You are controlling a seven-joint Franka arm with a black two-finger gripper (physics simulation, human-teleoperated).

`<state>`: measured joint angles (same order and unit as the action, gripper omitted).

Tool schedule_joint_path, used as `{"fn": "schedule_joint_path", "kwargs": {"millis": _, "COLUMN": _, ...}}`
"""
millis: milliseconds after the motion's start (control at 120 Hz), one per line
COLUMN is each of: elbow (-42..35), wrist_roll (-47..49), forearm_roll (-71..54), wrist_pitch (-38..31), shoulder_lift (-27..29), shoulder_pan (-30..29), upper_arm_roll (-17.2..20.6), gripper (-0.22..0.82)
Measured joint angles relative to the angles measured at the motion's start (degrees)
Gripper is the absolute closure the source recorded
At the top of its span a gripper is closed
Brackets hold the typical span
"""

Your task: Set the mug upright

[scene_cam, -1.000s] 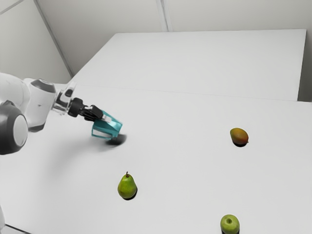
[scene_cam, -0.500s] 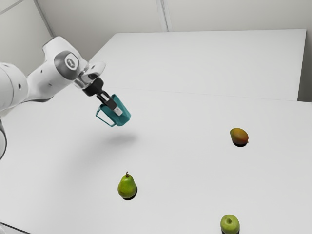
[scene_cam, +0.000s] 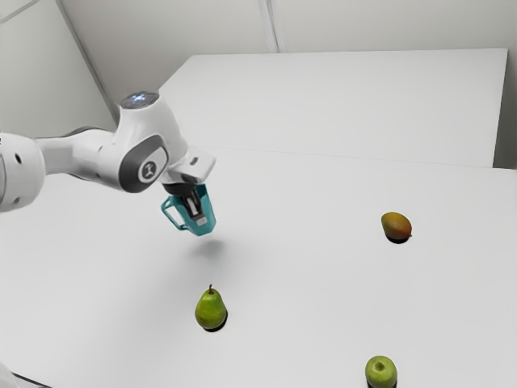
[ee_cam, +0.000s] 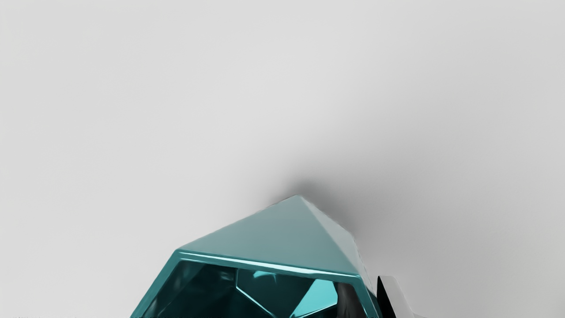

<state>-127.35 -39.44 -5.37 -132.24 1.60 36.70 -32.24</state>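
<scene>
In the exterior view my gripper [scene_cam: 197, 212] points down, shut on the wall of the teal mug [scene_cam: 205, 222]. The mug hangs above the table, its shadow apart from it below. It leans slightly, mouth upward, with the handle toward the exterior view's left. From the wrist camera, the faceted mug [ee_cam: 265, 247] shows its open mouth toward my hand. My gripper [ee_cam: 370, 298] has one finger inside the mug and the other outside, with the wall pinched between them. The mug's base is hidden there.
On the white table [scene_cam: 307, 283] a green pear [scene_cam: 211, 310] stands nearest the mug, toward the exterior view's bottom. A green apple [scene_cam: 381, 372] lies near the bottom edge, and a reddish-brown mango [scene_cam: 396, 225] farther to the exterior view's right.
My hand has swung from a slanted pose to a nearly vertical one, carrying the mug up, then down and slightly to the exterior view's right. The mug has turned closer to upright.
</scene>
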Motion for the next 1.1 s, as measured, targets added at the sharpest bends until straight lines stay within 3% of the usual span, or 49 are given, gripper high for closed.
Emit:
{"fn": "schedule_joint_path", "kwargs": {"millis": 592, "elbow": -3.8, "wrist_roll": 16.0, "forearm_roll": -8.8, "wrist_pitch": -7.9, "shoulder_lift": -1.6, "shoulder_pan": -7.0, "upper_arm_roll": 2.2, "gripper": 0.78}}
{"fn": "schedule_joint_path", "kwargs": {"millis": 850, "elbow": -3.5, "wrist_roll": 19.8, "forearm_roll": -8.0, "wrist_pitch": -9.3, "shoulder_lift": -2.8, "shoulder_pan": -6.7, "upper_arm_roll": 1.4, "gripper": 0.78}}
{"fn": "schedule_joint_path", "kwargs": {"millis": 1100, "elbow": -3.5, "wrist_roll": 22.2, "forearm_roll": -7.0, "wrist_pitch": -10.1, "shoulder_lift": -3.2, "shoulder_pan": -2.3, "upper_arm_roll": 1.5, "gripper": 0.78}}
